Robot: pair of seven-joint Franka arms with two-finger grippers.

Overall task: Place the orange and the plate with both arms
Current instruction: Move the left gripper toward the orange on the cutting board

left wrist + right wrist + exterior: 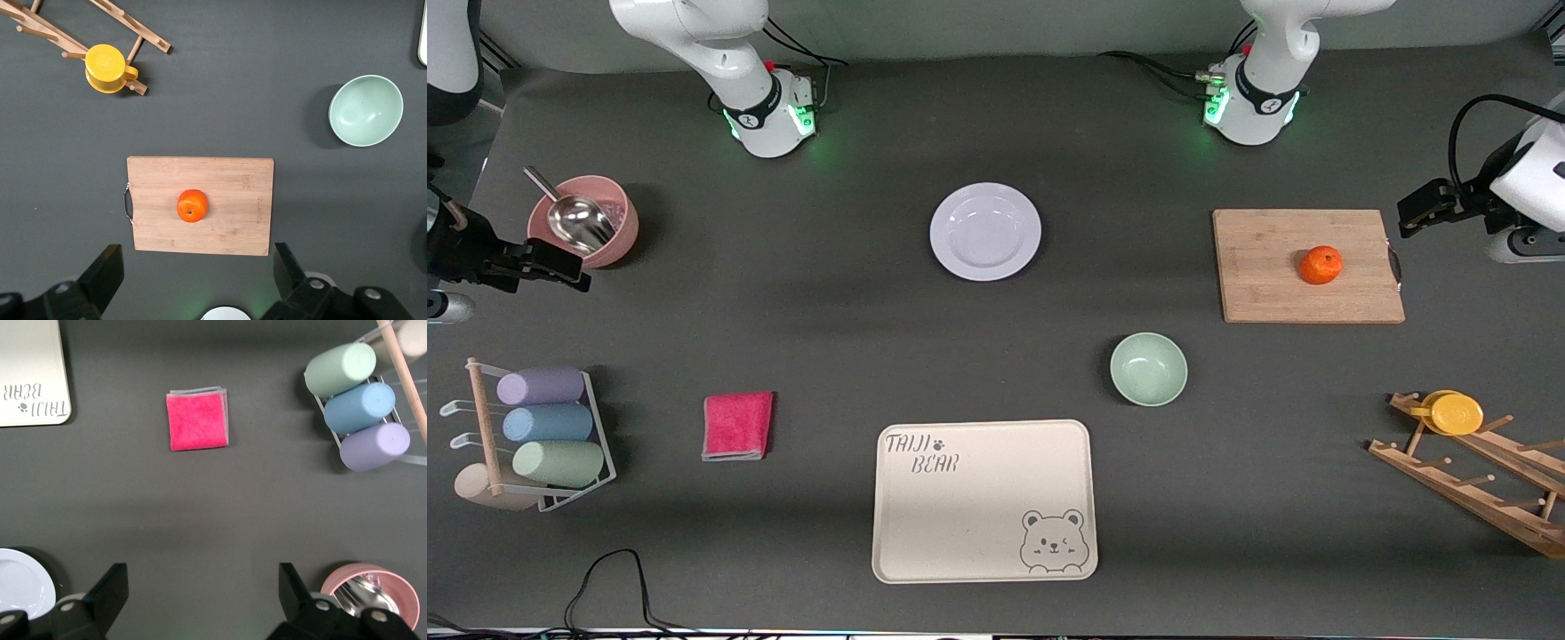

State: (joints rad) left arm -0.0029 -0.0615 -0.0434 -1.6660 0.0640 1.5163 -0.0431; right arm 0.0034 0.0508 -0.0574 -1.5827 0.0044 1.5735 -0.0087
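Observation:
The orange (pixel 1320 265) sits on a wooden cutting board (pixel 1272 284) toward the left arm's end of the table. It also shows in the left wrist view (pixel 192 205). The white plate (pixel 985 231) lies on the mat between the two arm bases, and its edge shows in the right wrist view (pixel 20 583). My left gripper (pixel 1409 213) hangs high over the board's area, open and empty (pixel 197 257). My right gripper (pixel 569 269) hangs high over the mat beside the pink bowl, open and empty (pixel 202 577).
A pale green bowl (pixel 1148 368) and a cream bear tray (pixel 925 551) lie nearer the front camera. A pink cloth (pixel 737 425), a cup rack (pixel 543 436), a pink bowl with a metal scoop (pixel 609 244) and a wooden rack with a yellow cup (pixel 1449 413) stand around.

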